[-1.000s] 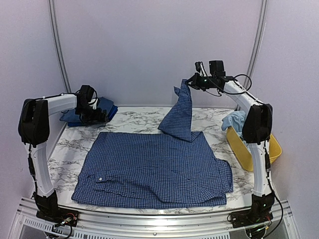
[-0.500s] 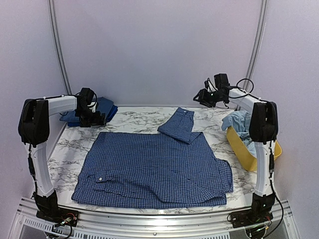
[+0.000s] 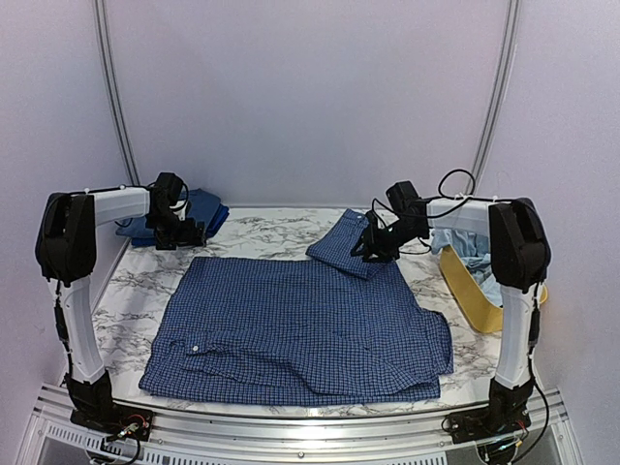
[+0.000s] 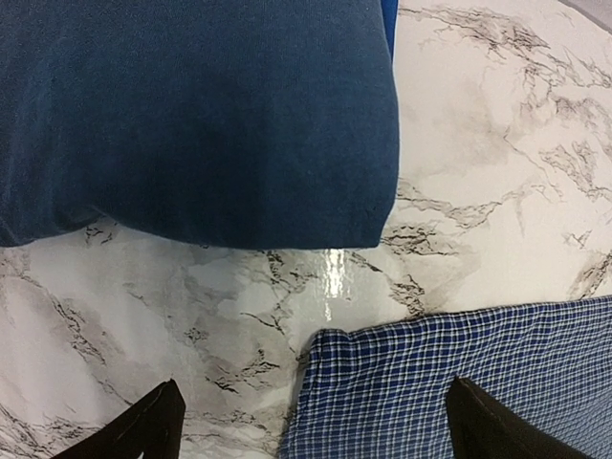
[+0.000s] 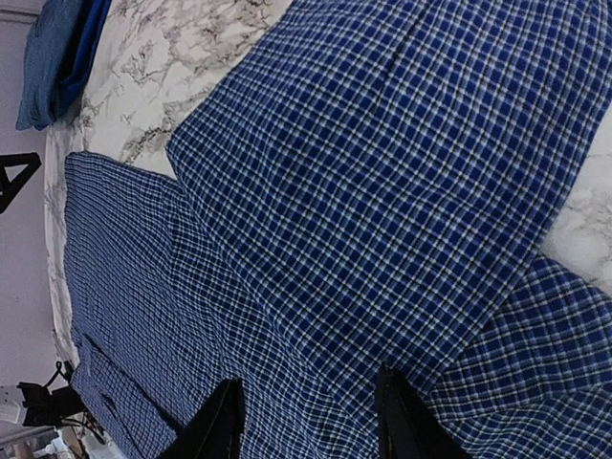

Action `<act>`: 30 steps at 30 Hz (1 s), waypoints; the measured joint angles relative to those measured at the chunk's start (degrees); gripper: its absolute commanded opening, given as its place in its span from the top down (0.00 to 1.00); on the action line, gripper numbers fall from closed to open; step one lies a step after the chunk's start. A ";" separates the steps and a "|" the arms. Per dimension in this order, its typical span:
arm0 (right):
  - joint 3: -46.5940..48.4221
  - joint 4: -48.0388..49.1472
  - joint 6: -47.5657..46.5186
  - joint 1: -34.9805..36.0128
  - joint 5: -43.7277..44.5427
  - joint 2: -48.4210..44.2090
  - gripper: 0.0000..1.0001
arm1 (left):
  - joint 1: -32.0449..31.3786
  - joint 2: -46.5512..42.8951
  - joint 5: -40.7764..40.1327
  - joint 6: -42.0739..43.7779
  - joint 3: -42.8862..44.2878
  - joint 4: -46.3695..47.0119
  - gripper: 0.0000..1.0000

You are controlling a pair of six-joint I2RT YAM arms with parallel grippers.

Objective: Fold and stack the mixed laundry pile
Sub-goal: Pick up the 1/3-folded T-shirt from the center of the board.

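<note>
A navy small-check shirt lies spread flat across the table. Its sleeve lies folded at the back right. My right gripper hovers low over the sleeve's near edge; in the right wrist view the right gripper is open above the checked sleeve, nothing between its fingers. My left gripper hangs at the back left. In its own view the left gripper is wide open over the shirt's far corner. A folded dark-blue piece lies just beyond.
The folded dark-blue stack sits at the back left corner. A yellow tub at the right edge holds a light-blue garment. Bare marble shows left of the shirt.
The right gripper opened and let go of the raised sleeve, which dropped flat on the table. The right arm then came down and left over it. The left arm barely moved.
</note>
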 measured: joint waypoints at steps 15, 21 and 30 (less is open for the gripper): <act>-0.70 -1.40 0.96 0.00 5.11 2.62 0.49 | -0.02 0.00 -0.02 -0.70 -0.39 -0.09 0.01; -0.72 0.90 2.99 -0.02 3.85 4.39 0.61 | -0.02 0.00 -0.02 -1.49 -0.39 -0.09 0.01; -0.63 4.26 5.84 -0.07 1.51 4.94 1.00 | 0.09 0.00 0.00 -1.51 -0.68 -0.11 0.03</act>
